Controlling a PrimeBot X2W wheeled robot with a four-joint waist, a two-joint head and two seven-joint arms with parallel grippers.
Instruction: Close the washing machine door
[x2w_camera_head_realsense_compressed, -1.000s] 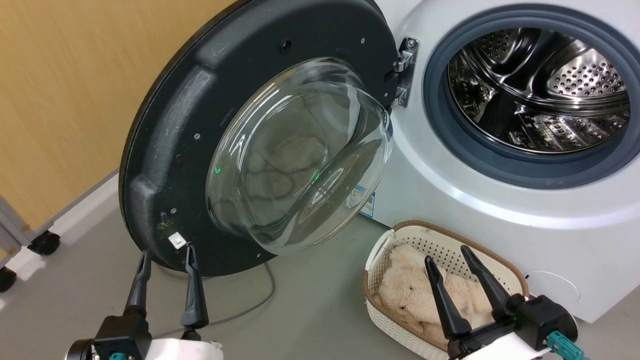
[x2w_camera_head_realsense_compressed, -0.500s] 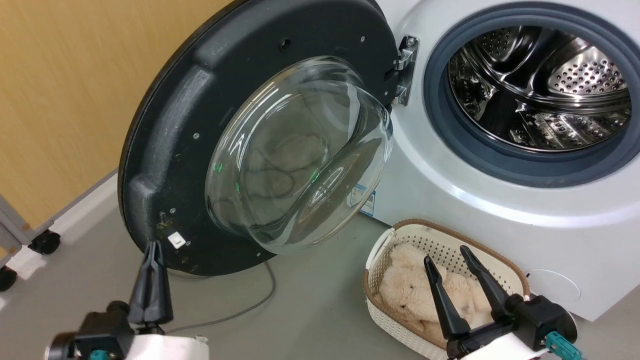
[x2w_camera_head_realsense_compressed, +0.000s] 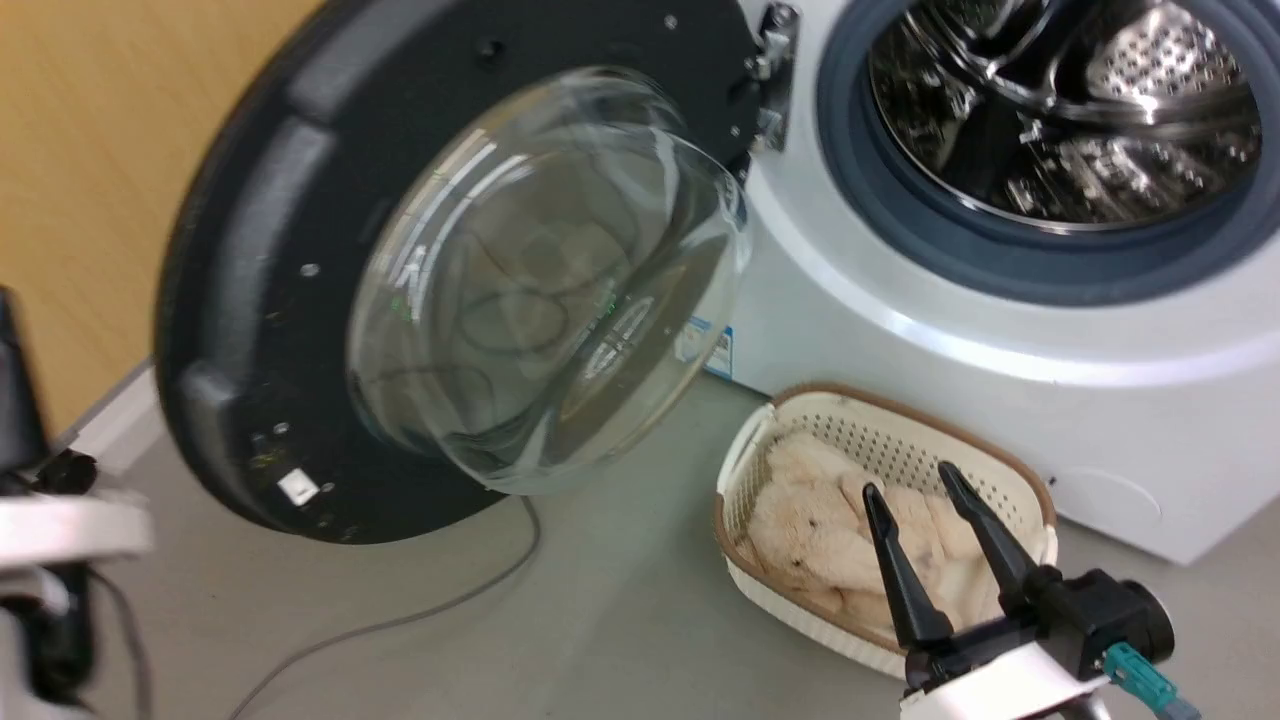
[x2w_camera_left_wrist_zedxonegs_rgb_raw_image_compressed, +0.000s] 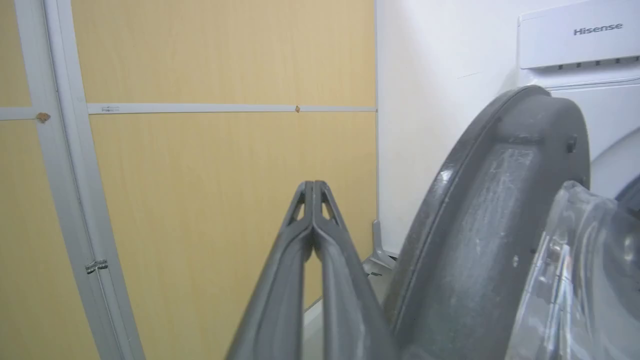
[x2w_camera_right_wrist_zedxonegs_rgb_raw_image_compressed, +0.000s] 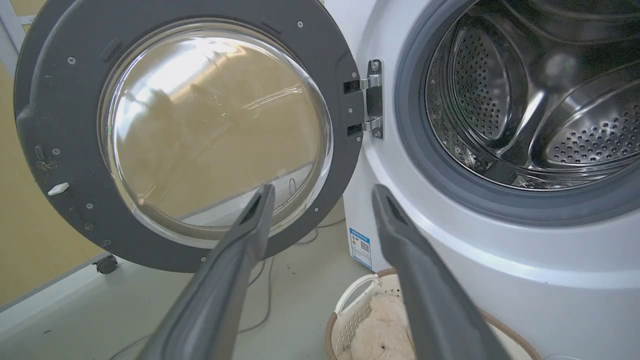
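Note:
The washing machine door (x2w_camera_head_realsense_compressed: 250, 250) stands wide open to the left of the washing machine (x2w_camera_head_realsense_compressed: 900, 330), with its glass bowl (x2w_camera_head_realsense_compressed: 540, 280) bulging toward me and its hinge (x2w_camera_head_realsense_compressed: 770, 70) on the right. The steel drum (x2w_camera_head_realsense_compressed: 1060, 100) lies open inside the grey rubber ring (x2w_camera_head_realsense_compressed: 1000, 260). My left gripper (x2w_camera_left_wrist_zedxonegs_rgb_raw_image_compressed: 313, 186) is shut on nothing, just left of the door's outer rim (x2w_camera_left_wrist_zedxonegs_rgb_raw_image_compressed: 480, 225), pointing at the wall. The left forearm (x2w_camera_head_realsense_compressed: 60, 525) shows blurred at the left edge. My right gripper (x2w_camera_head_realsense_compressed: 910, 482) stays open above the basket, apart from the door (x2w_camera_right_wrist_zedxonegs_rgb_raw_image_compressed: 55, 100).
A white laundry basket (x2w_camera_head_realsense_compressed: 745, 470) holding a beige plush toy (x2w_camera_head_realsense_compressed: 810, 510) sits on the floor before the machine. A grey cable (x2w_camera_head_realsense_compressed: 400, 620) trails under the door. A yellow panel wall (x2w_camera_head_realsense_compressed: 80, 150) stands close behind the door. A caster (x2w_camera_right_wrist_zedxonegs_rgb_raw_image_compressed: 106, 264) rests by the wall.
My left gripper has shut and swung left, from below the door's lower rim to the picture's left edge. The camera has shifted too. The door stays open; the right gripper holds still.

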